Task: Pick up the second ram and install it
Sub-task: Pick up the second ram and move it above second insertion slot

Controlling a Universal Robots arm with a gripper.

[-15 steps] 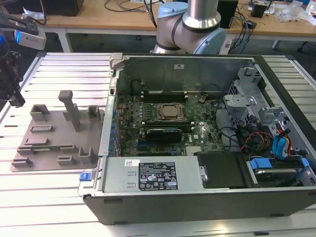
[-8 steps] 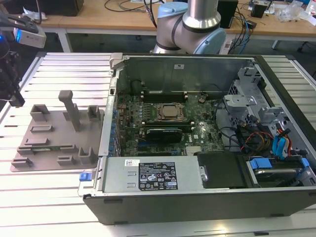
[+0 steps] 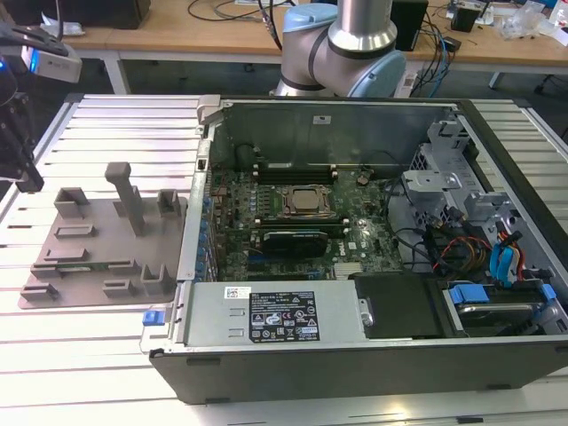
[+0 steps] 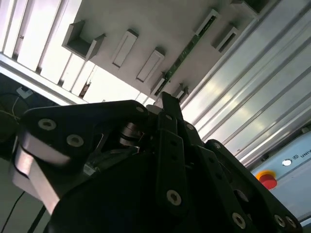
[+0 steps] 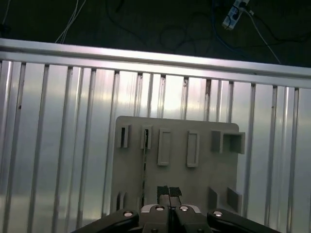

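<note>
Exterior view's evenly lit from overhead, with soft shadows inside the computer case (image 3: 319, 120). In the first wrist view the slatted table (image 5: 58, 145) glares hard near its edge, and the floor (image 5: 146, 24) beyond is nearly black. In the second wrist view the gripper (image 4: 168, 104) is a dark, underlit mass against the blown-out table.

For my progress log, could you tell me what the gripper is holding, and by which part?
Nothing: the gripper hangs empty over the grey holder tray, where the second ram sits on edge in its slots.

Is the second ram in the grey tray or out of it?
In: the second ram stands on edge in slots of the grey tray.
</note>
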